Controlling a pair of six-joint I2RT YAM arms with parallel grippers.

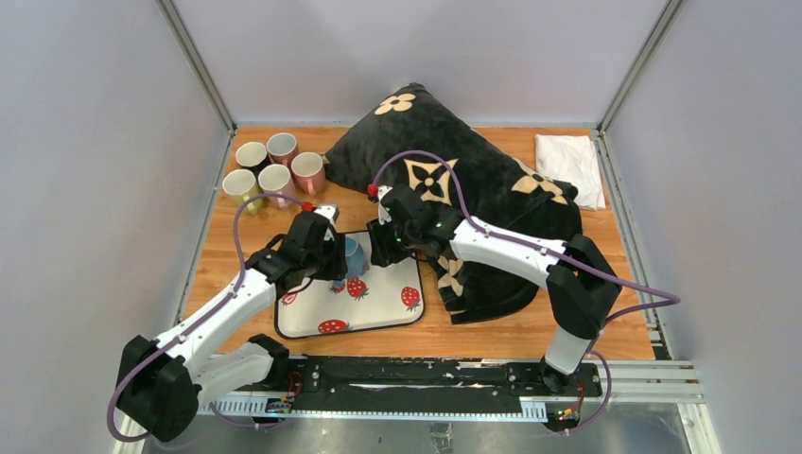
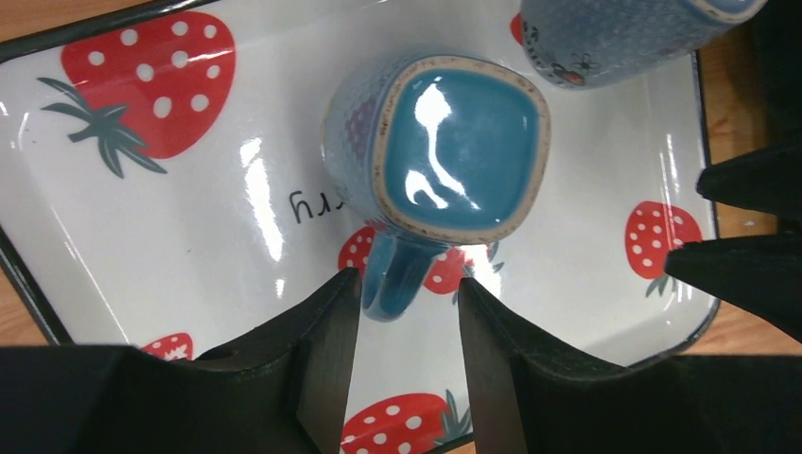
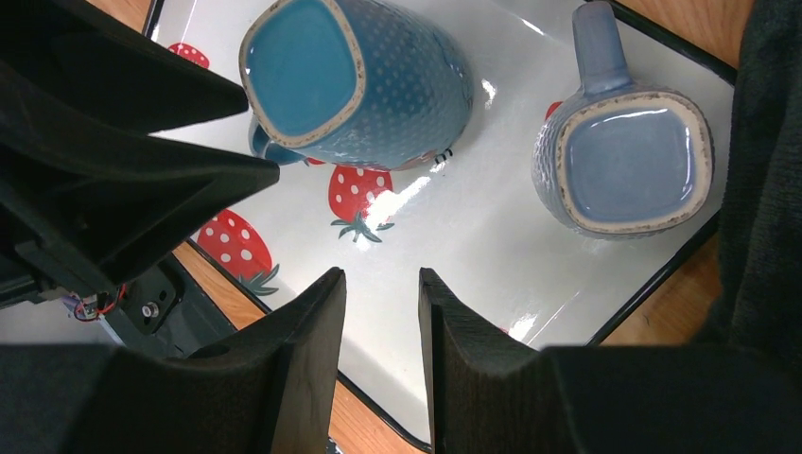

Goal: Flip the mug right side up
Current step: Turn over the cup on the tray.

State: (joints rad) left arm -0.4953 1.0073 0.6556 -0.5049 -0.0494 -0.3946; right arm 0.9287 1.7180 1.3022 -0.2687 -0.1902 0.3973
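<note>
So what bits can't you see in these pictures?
- Left wrist view: the lighter mug is cut off by the top edge, and the darker mug covers part of the writing on the tray.
- Top view: the left gripper and right gripper cover most of both mugs.
- Both wrist views: the mugs' insides, because they are face down.

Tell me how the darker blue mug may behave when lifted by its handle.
The mug shines with glare, so its glaze is probably slippery. It looks ceramic: likely stiff and breakable. Gripped only by the handle, it may swing.
</note>
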